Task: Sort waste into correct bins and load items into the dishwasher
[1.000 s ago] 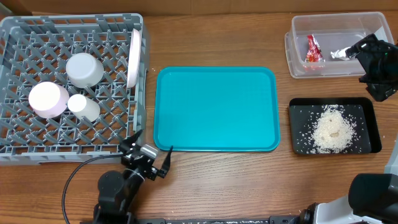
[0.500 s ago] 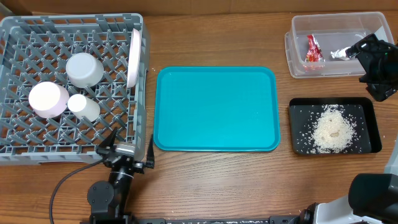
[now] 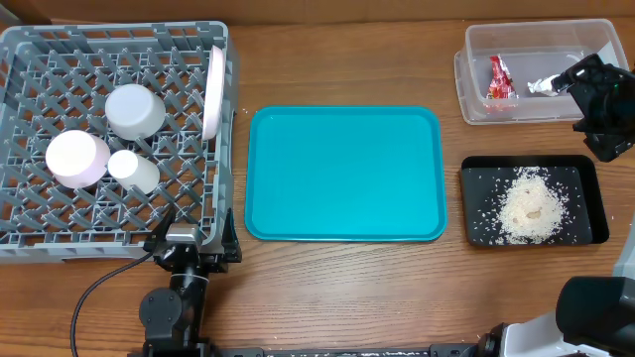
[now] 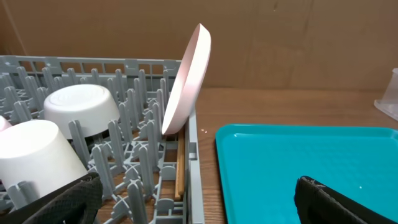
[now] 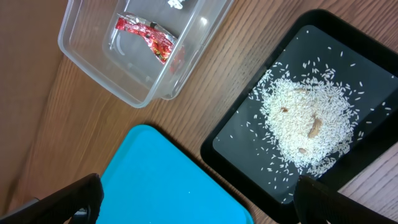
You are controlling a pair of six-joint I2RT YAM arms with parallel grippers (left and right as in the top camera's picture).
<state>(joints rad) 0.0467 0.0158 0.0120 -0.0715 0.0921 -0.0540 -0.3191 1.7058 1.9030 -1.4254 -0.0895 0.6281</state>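
dish rack (image 3: 99,35) on the counter (image 3: 337,288) carries plate (image 3: 212,91) on edge, two bowls (image 3: 135,109), cup (image 3: 132,171) and chopsticks (image 4: 180,169); wrapper (image 3: 499,77) and tissue (image 3: 541,86) lie in the clear tub (image 3: 474,111), rice (image 3: 531,205) in the black tray (image 3: 587,178). left jaws, apart and empty, hover at the rack's near corner, right jaws likewise by the tub. sorting looks done; withdraw upward, clear of the leaning plate.

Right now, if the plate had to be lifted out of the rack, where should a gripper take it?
By its top rim, from straight above. The plate stands on edge at the right wall of the rack, leaning slightly, so both faces are free up top for a finger each; lower down, rack pegs and the chopsticks crowd it.
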